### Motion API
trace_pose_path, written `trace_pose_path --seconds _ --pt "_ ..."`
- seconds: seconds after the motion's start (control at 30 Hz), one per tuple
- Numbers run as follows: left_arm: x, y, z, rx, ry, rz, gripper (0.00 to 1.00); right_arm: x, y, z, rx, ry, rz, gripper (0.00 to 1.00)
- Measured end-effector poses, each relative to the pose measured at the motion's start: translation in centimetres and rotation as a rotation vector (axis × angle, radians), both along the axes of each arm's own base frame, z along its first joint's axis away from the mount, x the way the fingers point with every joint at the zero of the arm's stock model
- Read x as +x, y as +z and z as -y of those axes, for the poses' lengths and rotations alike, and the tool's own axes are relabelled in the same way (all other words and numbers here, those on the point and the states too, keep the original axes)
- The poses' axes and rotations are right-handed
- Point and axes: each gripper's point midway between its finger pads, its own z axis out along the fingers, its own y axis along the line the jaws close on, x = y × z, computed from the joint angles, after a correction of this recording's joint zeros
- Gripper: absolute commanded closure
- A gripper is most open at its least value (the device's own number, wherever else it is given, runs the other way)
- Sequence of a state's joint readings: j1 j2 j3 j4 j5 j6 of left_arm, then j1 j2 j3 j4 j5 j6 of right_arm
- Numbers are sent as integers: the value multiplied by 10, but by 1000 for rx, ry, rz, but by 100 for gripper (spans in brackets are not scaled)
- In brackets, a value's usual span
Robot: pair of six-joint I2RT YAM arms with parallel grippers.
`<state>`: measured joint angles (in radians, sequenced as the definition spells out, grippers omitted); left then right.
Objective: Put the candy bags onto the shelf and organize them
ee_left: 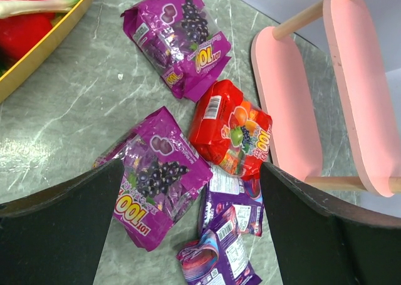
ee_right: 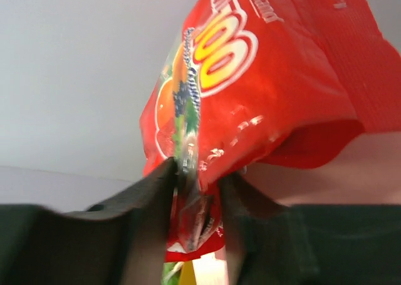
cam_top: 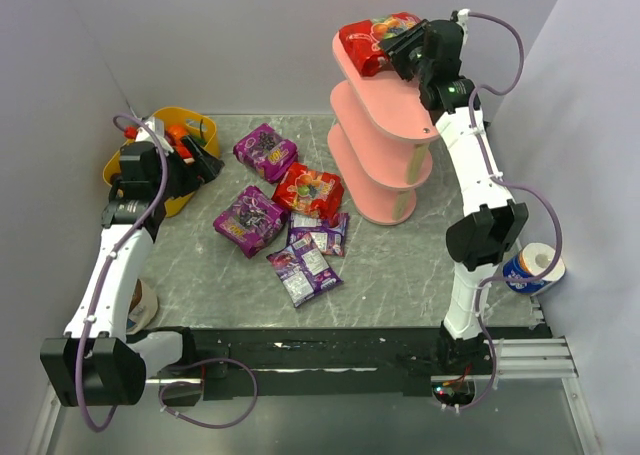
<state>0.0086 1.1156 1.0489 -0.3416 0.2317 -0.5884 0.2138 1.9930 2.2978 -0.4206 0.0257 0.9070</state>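
- Up high, a red candy bag (cam_top: 375, 37) lies on the top board of the pink shelf (cam_top: 395, 100), at the far end of that board.
- Big yellow and white "100" shows on this bag (ee_right: 269, 78) in the right wrist view, next to fruit pictures. The smaller words are too blurry to read.
- The right gripper (cam_top: 395, 50) is at the near edge of the bag. That edge sits between its two fingers (ee_right: 150, 203) and seems to touch both. I cannot tell if they are squeezing it or letting go.
- Down on the table (cam_top: 400, 265), a second red bag (ee_left: 232, 134) lies just beside the bottom board of the shelf (ee_left: 285, 97). It says "100" and has a barcode.
- Four purple bags lie around it: one far (ee_left: 178, 37), one left (ee_left: 156, 172), and two small ones near (ee_left: 232, 203) (ee_left: 216, 260). The two big ones say "100" too.
- The left gripper (ee_left: 191, 172) hangs to the left of this pile with its fingers spread wide, holding nothing.
- A yellow basket (cam_top: 195, 120) sits at the far left, close by the left gripper (cam_top: 205, 165).
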Motion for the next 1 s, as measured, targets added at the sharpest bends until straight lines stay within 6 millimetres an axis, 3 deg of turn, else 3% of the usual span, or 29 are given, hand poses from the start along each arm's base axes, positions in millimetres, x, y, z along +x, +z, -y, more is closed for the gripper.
trace_pose_path --seconds 0.23,0.63,0.87,1.0 --pt "5 -3 1 -2 -7 -12 4 11 -16 -5 67 52 -35 39" --pt "4 -2 3 -6 -15 -12 4 0 -7 -4 59 63 -15 21" --pt "4 -2 3 -6 -16 -12 4 -10 -7 1 22 54 -35 19" --pt "5 -2 3 -6 -15 -7 4 -26 -6 7 5 41 -52 26"
